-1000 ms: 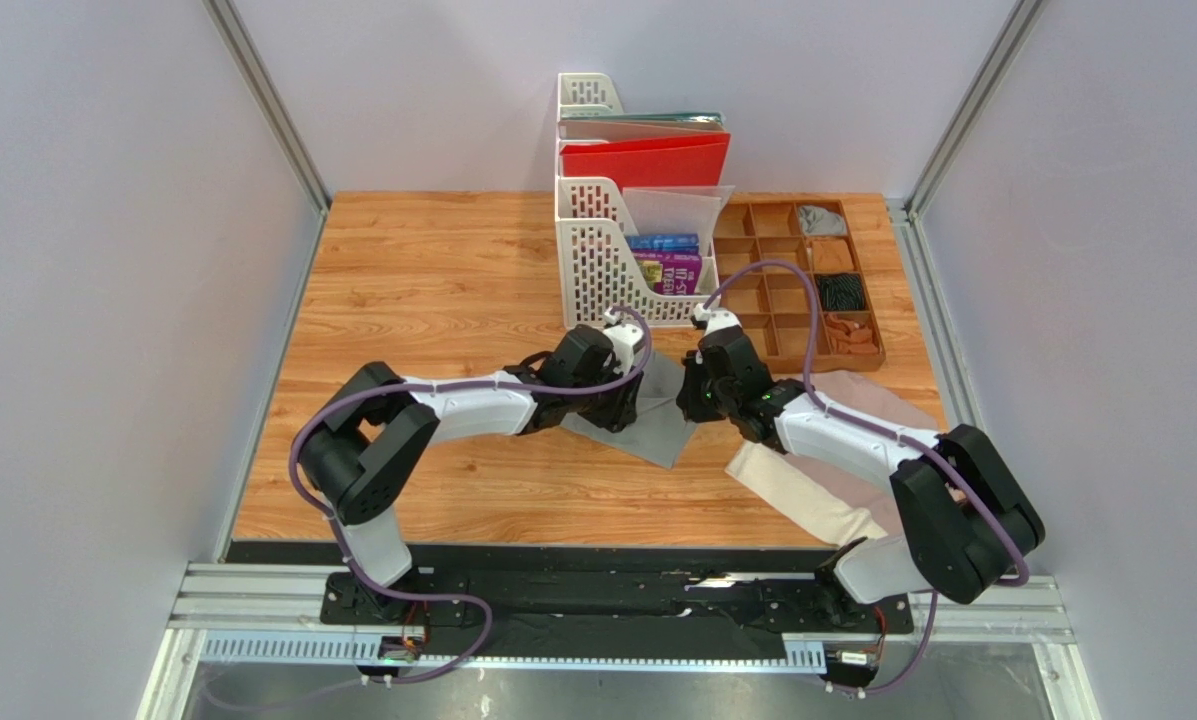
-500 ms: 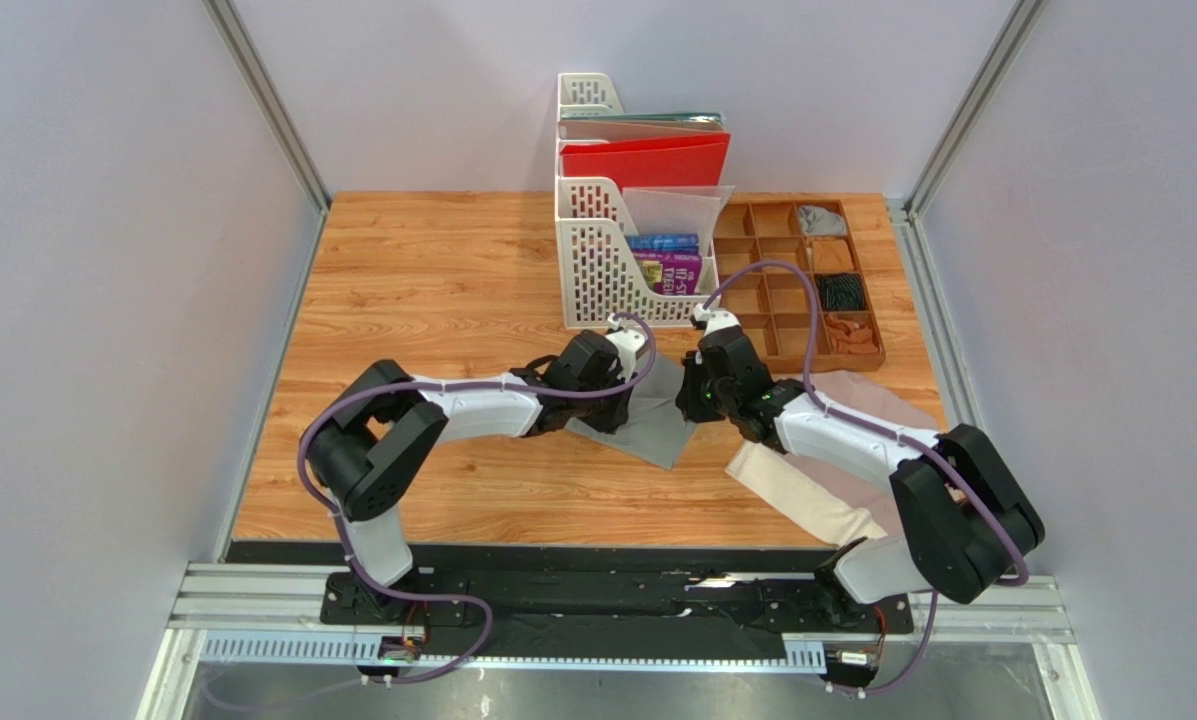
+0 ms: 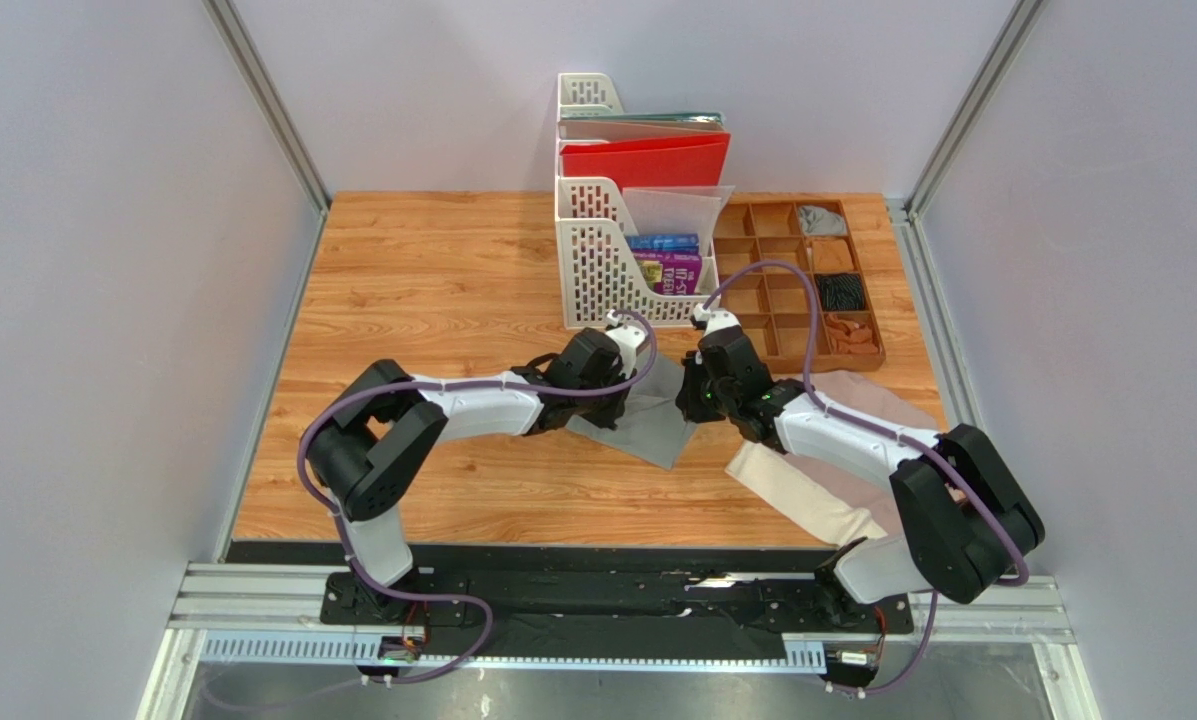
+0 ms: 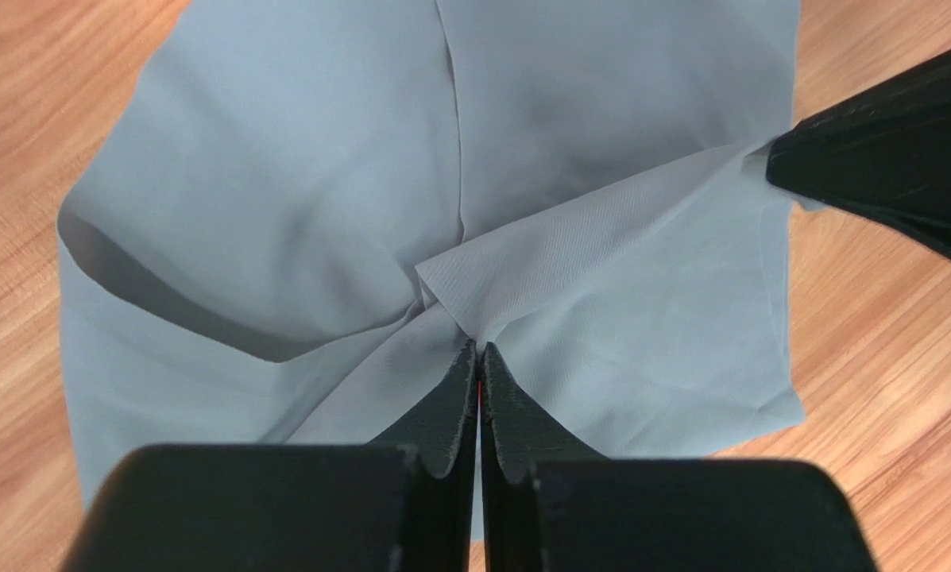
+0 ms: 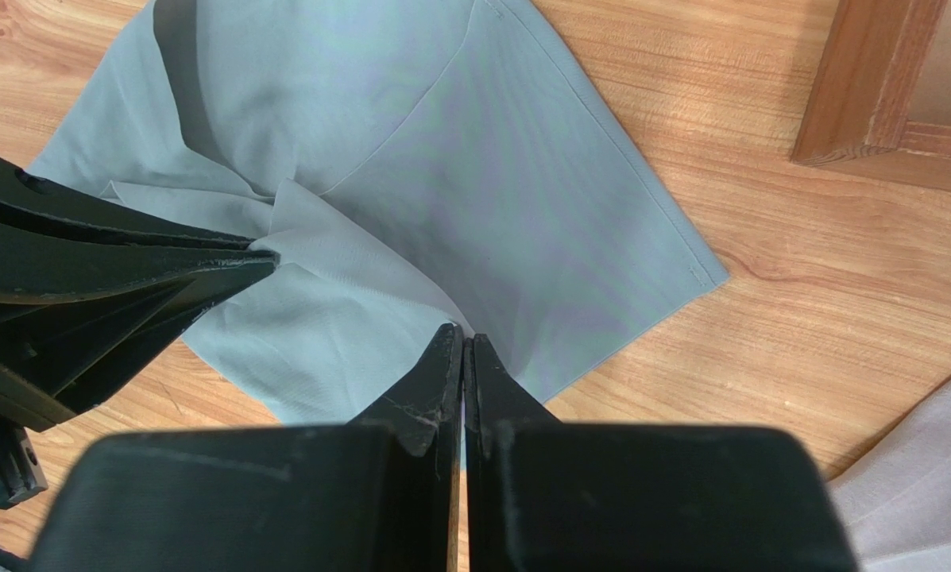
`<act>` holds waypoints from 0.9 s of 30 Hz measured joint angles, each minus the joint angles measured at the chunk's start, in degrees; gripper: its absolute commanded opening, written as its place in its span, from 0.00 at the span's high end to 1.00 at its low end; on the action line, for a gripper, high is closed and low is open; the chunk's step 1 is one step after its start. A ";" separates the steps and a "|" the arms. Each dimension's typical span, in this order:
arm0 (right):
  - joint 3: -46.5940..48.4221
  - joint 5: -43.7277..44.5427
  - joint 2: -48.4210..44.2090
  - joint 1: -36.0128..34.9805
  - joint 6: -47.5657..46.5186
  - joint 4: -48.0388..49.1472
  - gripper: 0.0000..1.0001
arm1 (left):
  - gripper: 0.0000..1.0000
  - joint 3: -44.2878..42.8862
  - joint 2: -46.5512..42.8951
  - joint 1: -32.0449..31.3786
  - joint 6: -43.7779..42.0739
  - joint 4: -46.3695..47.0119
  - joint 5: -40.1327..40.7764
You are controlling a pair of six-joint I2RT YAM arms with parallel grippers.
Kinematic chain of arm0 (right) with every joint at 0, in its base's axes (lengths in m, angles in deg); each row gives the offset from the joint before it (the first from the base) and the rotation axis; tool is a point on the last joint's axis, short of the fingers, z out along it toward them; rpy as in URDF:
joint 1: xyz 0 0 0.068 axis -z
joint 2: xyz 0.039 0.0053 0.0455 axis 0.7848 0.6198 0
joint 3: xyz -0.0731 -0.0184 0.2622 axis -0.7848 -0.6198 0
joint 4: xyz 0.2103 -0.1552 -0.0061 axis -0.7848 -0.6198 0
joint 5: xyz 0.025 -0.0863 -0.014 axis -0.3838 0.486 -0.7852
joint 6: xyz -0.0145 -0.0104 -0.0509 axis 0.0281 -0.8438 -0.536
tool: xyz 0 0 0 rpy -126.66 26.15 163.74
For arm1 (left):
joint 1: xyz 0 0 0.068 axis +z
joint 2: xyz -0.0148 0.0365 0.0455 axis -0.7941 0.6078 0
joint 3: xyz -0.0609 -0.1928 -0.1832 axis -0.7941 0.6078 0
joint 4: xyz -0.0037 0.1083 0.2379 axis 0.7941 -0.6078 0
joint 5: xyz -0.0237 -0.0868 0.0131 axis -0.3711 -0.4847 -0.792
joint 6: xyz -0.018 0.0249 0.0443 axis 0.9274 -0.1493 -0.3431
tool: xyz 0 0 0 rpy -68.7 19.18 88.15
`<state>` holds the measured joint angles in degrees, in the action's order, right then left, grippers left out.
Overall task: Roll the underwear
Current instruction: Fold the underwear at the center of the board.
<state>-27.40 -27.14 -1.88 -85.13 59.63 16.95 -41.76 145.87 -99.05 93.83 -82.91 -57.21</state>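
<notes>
The grey underwear lies spread on the wooden table between both arms, with a flap of it pulled up into a ridge. My left gripper is shut on one corner of that flap. My right gripper is shut on the flap's other end at the cloth's edge; in the left wrist view its fingers reach in from the right. From above, the left gripper and right gripper stand close together over the cloth. The pale beige underwear lies flat under the right arm.
White perforated file racks holding a red folder and books stand just behind the cloth. A wooden compartment tray with small items sits to the back right; its corner is near the right gripper. Walls enclose the table.
The left gripper's jaws have closed onto the raised fold of the grey underwear. The right arm has stayed where it was, still pinching the cloth.
</notes>
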 measured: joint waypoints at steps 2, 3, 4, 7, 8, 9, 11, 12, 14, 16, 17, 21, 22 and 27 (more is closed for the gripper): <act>0.00 0.04 0.00 0.00 0.00 -0.02 1.00 | 1.00 -0.37 0.00 -0.04 -0.02 -0.11 0.04; 0.00 0.07 0.00 0.00 0.00 -0.02 1.00 | 1.00 -0.66 0.00 -0.04 -0.02 -0.24 0.07; 0.00 0.09 0.00 0.00 0.00 -0.07 1.00 | 1.00 -1.27 0.00 -0.07 -0.09 -0.57 0.22; 0.00 0.50 0.00 0.11 -0.02 -0.28 1.00 | 1.00 -2.99 0.00 -0.07 -0.28 -1.11 0.50; 0.00 0.61 0.00 0.24 -0.02 -0.46 1.00 | 1.00 -3.74 0.00 -0.07 -0.44 -1.25 0.55; 0.00 0.70 0.00 0.39 -0.02 -0.52 1.00 | 1.00 -4.28 0.00 -0.07 -0.63 -1.38 0.59; 0.00 0.85 0.00 0.79 -0.04 -0.61 1.00 | 1.00 -5.42 0.00 -0.07 -0.98 -1.75 0.68; 0.00 1.03 0.00 1.01 -0.04 -0.68 1.00 | 1.00 -6.05 0.00 -0.07 -1.18 -1.99 0.70; 0.00 1.36 0.00 1.36 -0.07 -0.94 1.00 | 1.00 -7.56 0.09 -0.07 -1.60 -2.43 0.96; 0.00 1.66 0.00 1.51 -0.13 -1.18 1.00 | 1.00 -8.81 0.24 -0.11 -2.10 -2.97 1.53; 0.00 1.88 0.00 1.64 -0.20 -1.31 1.00 | 1.00 -9.64 0.48 -0.11 -2.38 -3.41 1.86; 0.02 2.34 -0.02 2.36 -0.37 -1.81 1.00 | 1.00 -12.22 2.10 -0.11 -3.52 -4.79 2.73; 0.02 2.38 -0.02 2.58 -0.44 -1.90 1.00 | 1.00 -12.63 2.51 -0.11 -3.72 -4.98 2.82; 0.02 2.62 -0.02 4.02 -0.66 -2.21 1.00 | 1.00 -14.71 5.31 -0.17 -4.90 -6.43 2.78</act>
<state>-27.38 -24.52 -1.90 -81.11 58.97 14.74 -56.47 151.18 -99.22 88.94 -89.34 -54.44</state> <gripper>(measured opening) 0.003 0.003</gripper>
